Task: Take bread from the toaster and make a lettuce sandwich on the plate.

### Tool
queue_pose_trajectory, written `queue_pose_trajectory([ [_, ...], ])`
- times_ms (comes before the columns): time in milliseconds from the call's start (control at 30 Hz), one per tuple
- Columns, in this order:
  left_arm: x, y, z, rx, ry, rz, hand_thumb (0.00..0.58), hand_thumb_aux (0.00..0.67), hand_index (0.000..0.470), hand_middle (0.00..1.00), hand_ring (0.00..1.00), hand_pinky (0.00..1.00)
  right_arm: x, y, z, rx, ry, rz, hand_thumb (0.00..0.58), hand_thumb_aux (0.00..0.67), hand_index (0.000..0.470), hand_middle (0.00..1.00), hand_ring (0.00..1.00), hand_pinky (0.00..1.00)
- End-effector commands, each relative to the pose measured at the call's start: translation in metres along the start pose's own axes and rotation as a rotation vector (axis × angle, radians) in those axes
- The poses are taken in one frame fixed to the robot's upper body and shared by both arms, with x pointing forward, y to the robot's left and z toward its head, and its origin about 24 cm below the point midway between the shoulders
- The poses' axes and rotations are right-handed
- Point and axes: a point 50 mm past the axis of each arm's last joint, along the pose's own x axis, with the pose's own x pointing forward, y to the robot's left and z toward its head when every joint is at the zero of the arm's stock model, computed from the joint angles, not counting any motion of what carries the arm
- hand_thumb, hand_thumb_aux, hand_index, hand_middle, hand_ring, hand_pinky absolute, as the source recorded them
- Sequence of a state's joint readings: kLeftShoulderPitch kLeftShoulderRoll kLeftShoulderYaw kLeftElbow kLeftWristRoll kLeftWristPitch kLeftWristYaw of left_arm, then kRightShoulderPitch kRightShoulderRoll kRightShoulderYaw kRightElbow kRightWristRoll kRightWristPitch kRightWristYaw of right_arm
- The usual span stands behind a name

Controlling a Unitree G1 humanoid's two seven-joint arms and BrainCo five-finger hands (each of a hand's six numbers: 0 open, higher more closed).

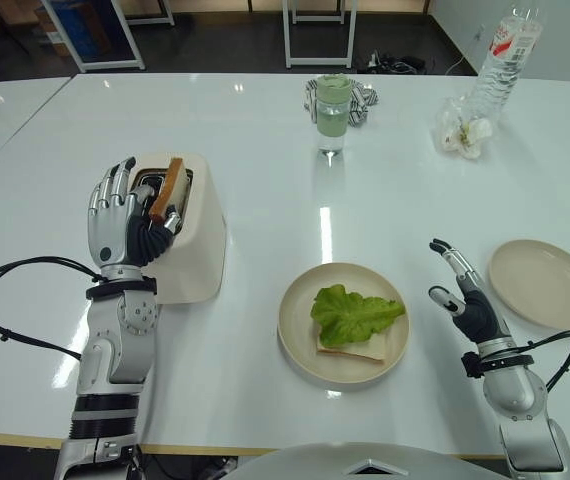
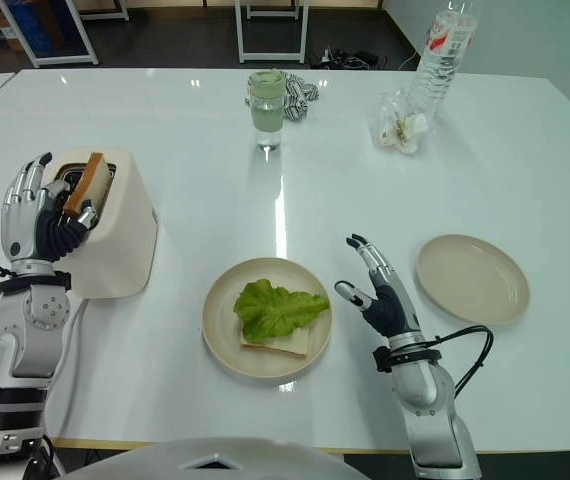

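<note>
A cream toaster [image 1: 197, 235] stands at the left of the white table. A browned bread slice [image 1: 168, 186] sticks up from its slot. My left hand [image 1: 117, 212] is at the toaster's top left, fingers still mostly spread, closing on the slice. On the near plate [image 1: 300, 340] in the middle lies a bread slice [image 1: 357, 349] with a green lettuce leaf [image 1: 351, 312] on top. My right hand [image 1: 462, 295] is raised just right of that plate, fingers spread and empty.
A second, bare plate [image 1: 545, 282] lies at the right. Farther back stand a clear jar with a green lid and band in front of a striped cloth, a crumpled plastic bag [image 1: 465, 133] and a water bottle [image 1: 505, 55]. A black cable [image 1: 15, 300] loops beside my left arm.
</note>
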State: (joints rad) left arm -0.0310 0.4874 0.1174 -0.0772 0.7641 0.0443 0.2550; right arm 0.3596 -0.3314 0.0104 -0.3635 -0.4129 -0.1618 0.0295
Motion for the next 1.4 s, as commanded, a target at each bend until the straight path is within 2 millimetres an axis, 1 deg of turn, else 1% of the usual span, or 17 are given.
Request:
queue_pose_trajectory([
  [33,0.002,0.021,0.008,-0.031,-0.073,0.157,0.580,0.670,0.470,1.00,1.00,1.00,-0.001,0.000,-0.003,-0.013,0.019,0.005,0.000,0.000,0.000,0.00,0.00,0.00],
  [133,0.000,0.061,0.030,-0.043,-0.262,0.416,0.580,0.670,0.470,1.00,1.00,1.00,-0.001,0.002,-0.004,-0.008,0.019,0.006,0.000,0.000,0.000,0.00,0.00,0.00],
  [233,-0.010,0.090,0.054,-0.102,-0.427,0.577,0.580,0.670,0.470,1.00,1.00,1.00,0.000,0.001,-0.004,-0.005,0.020,-0.002,0.000,0.000,0.000,0.00,0.00,0.00],
  [267,-0.013,0.096,0.059,-0.141,-0.461,0.597,0.580,0.670,0.470,1.00,1.00,1.00,0.000,0.001,-0.004,-0.004,0.021,-0.005,0.000,0.000,0.000,0.00,0.00,0.00],
  [333,-0.017,0.101,0.069,-0.279,-0.499,0.576,0.580,0.670,0.470,1.00,1.00,1.00,0.000,0.000,-0.005,-0.002,0.024,-0.014,0.000,0.000,0.000,0.00,0.00,0.00],
  [433,-0.021,0.097,0.080,-0.534,-0.514,0.444,0.580,0.670,0.470,1.00,1.00,1.00,0.000,-0.003,-0.008,0.000,0.035,-0.028,0.000,0.000,0.000,0.00,0.00,0.00],
  [500,-0.023,0.086,0.089,-0.740,-0.499,0.304,0.580,0.670,0.470,1.00,1.00,1.00,0.000,-0.006,-0.010,0.004,0.045,-0.040,0.000,0.000,0.000,0.00,0.00,0.00],
  [567,-0.025,0.070,0.097,-0.974,-0.451,0.140,0.580,0.670,0.470,1.00,1.00,1.00,-0.001,-0.009,-0.013,0.012,0.060,-0.060,0.000,0.000,0.000,0.00,0.00,0.00],
  [633,-0.030,0.050,0.108,-1.163,-0.393,-0.024,0.580,0.670,0.470,1.00,1.00,1.00,-0.002,-0.012,-0.017,0.019,0.074,-0.079,0.000,0.000,0.000,0.00,0.00,0.00],
  [700,-0.037,0.029,0.118,-1.350,-0.293,-0.186,0.580,0.670,0.470,1.00,1.00,1.00,-0.003,-0.015,-0.019,0.022,0.085,-0.092,0.000,0.000,0.000,0.00,0.00,0.00],
  [767,-0.048,0.005,0.130,-1.484,-0.194,-0.349,0.580,0.670,0.470,1.00,1.00,1.00,-0.004,-0.016,-0.023,0.026,0.101,-0.103,0.000,0.000,0.000,0.00,0.00,0.00],
  [833,-0.061,-0.016,0.145,-1.549,-0.127,-0.492,0.580,0.670,0.470,1.00,1.00,1.00,-0.006,-0.015,-0.026,0.030,0.114,-0.105,0.000,0.000,0.000,0.00,0.00,0.00],
  [933,-0.077,-0.042,0.166,-1.562,-0.085,-0.676,0.580,0.670,0.470,1.00,1.00,1.00,-0.007,-0.012,-0.029,0.033,0.128,-0.105,0.000,0.000,0.000,0.00,0.00,0.00],
  [1000,-0.083,-0.056,0.172,-1.537,-0.068,-0.756,0.580,0.670,0.470,1.00,1.00,1.00,-0.007,-0.011,-0.030,0.032,0.133,-0.104,0.000,0.000,0.000,0.00,0.00,0.00],
  [1167,-0.087,-0.086,0.169,-1.413,-0.042,-0.915,0.580,0.670,0.470,1.00,1.00,1.00,-0.007,-0.008,-0.032,0.025,0.140,-0.100,0.000,0.000,0.000,0.00,0.00,0.00],
  [1267,-0.083,-0.092,0.163,-1.338,-0.068,-0.964,0.580,0.670,0.470,1.00,1.00,1.00,-0.008,-0.004,-0.033,0.025,0.147,-0.092,0.000,0.000,0.000,0.00,0.00,0.00],
  [1400,-0.070,-0.087,0.157,-1.296,-0.107,-0.959,0.580,0.670,0.470,1.00,1.00,1.00,-0.009,-0.002,-0.034,0.023,0.153,-0.087,0.000,0.000,0.000,0.00,0.00,0.00],
])
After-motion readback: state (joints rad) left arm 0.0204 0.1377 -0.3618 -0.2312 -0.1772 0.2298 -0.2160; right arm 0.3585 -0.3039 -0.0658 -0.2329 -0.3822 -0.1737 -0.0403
